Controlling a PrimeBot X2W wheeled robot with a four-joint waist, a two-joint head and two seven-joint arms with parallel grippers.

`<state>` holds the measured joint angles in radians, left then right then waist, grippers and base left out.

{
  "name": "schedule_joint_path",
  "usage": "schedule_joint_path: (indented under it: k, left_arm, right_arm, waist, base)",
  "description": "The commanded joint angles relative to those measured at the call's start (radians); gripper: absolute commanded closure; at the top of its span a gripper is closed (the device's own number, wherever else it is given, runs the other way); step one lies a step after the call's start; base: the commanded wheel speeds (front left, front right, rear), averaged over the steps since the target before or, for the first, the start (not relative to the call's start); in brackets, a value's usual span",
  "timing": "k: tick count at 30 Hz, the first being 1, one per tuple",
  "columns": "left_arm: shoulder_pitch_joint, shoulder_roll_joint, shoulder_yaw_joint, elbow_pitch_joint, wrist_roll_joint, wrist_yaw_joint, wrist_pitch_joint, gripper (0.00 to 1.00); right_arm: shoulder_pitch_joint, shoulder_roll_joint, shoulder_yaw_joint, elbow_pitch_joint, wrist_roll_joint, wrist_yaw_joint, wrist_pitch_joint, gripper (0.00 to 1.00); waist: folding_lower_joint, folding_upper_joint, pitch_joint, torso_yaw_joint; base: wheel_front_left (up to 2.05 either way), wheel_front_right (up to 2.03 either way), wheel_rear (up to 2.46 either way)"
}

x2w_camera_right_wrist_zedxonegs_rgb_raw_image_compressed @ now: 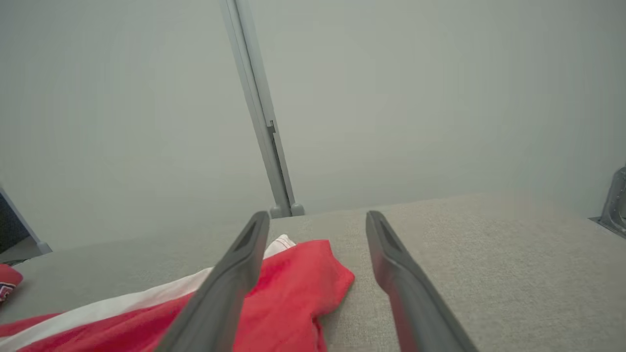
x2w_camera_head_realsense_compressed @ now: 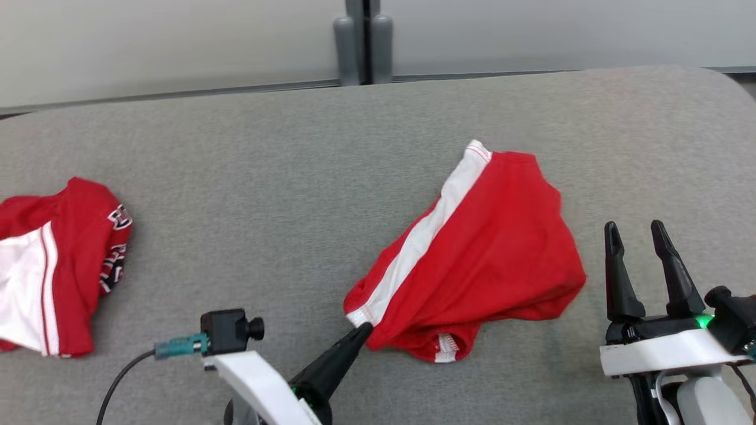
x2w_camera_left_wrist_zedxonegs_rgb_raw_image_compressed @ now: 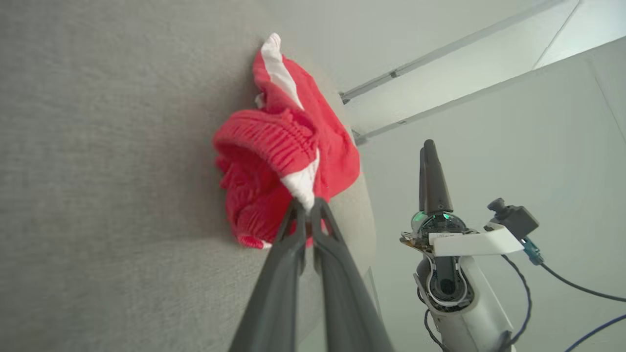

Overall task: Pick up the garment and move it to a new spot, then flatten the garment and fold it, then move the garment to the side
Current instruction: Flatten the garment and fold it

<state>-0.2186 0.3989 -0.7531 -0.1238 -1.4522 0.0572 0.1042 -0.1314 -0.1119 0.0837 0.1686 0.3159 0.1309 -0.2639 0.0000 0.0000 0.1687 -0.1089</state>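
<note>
Near edge, left side: left gripper (x2w_camera_head_realsense_compressed: 361, 332) reaches in low, its dark fingers (x2w_camera_left_wrist_zedxonegs_rgb_raw_image_compressed: 286, 259) pinched tight on the nearest corner of the garment (x2w_camera_head_realsense_compressed: 490, 248). The grip sits on the white hem at the near end of the stripe. In the left wrist view, gathered red waistband elastic bunches just past the tips.

Near edge, right side: right gripper (x2w_camera_head_realsense_compressed: 635, 227) stands with fingers (x2w_camera_right_wrist_zedxonegs_rgb_raw_image_compressed: 234, 278) pointing away and spread wide, nothing between them. It is just beside the garment's right edge but apart from it.

Garment: red shorts with a white side stripe, lying rumpled on the grey fabric table (x2w_camera_head_realsense_compressed: 266, 177), right of centre. The stripe runs on a diagonal from the held corner to the far corner. The lower hem is folded under, with a small white notch showing.

Far left of the table, well apart: a second garment (x2w_camera_head_realsense_compressed: 65, 265), red and white, crumpled, with dark lettering along one edge.

Beyond: the table's rounded far edge, then a pale partition with a grey post (x2w_camera_head_realsense_compressed: 363, 41).
</note>
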Motion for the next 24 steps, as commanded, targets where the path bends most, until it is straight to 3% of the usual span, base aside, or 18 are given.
schedule_joint_path:
  k: [1,6,7,12,17,24]
  left_arm:
    - [0.042,0.014,0.006,-0.004,0.002,0.000,-0.028,1.00]
    - [0.094,0.028,0.008,0.064,0.031,-0.016,-0.082,1.00]
    - [0.094,0.028,0.008,0.064,0.031,-0.016,-0.082,1.00]
    - [0.070,0.007,-0.004,0.160,0.065,-0.041,-0.106,1.00]
    - [0.034,-0.027,-0.028,0.250,0.099,-0.072,-0.113,1.00]
    - [-0.005,-0.081,-0.051,0.327,0.121,-0.111,-0.124,1.00]
  right_arm:
    - [-0.010,-0.043,0.014,0.026,0.017,0.000,-0.001,0.00]
    - [-0.112,-0.190,0.137,0.141,0.087,0.000,0.080,0.00]
    - [-0.112,-0.190,0.137,0.141,0.087,0.000,0.080,0.00]
    - [-0.292,-0.330,0.279,0.199,0.178,0.000,0.315,0.00]
    - [-0.442,-0.403,0.417,0.255,0.308,-0.001,0.537,0.00]
    - [-0.536,-0.439,0.557,0.366,0.384,-0.001,0.594,0.00]
  waist:
    - [0.0000,0.0000,0.046,0.101]
    - [0.0000,0.0000,0.057,0.191]
    - [0.0000,0.0000,0.057,0.191]
    - [0.0000,0.0000,0.070,0.252]
    - [0.0000,0.0000,0.085,0.302]
    - [0.0000,0.0000,0.105,0.346]
  base:
    - [0.00,0.00,0.00]
    - [0.00,0.00,0.00]
    - [0.00,0.00,0.00]
    - [0.00,0.00,0.00]
    - [0.00,0.00,0.00]
    - [0.00,0.00,0.00]
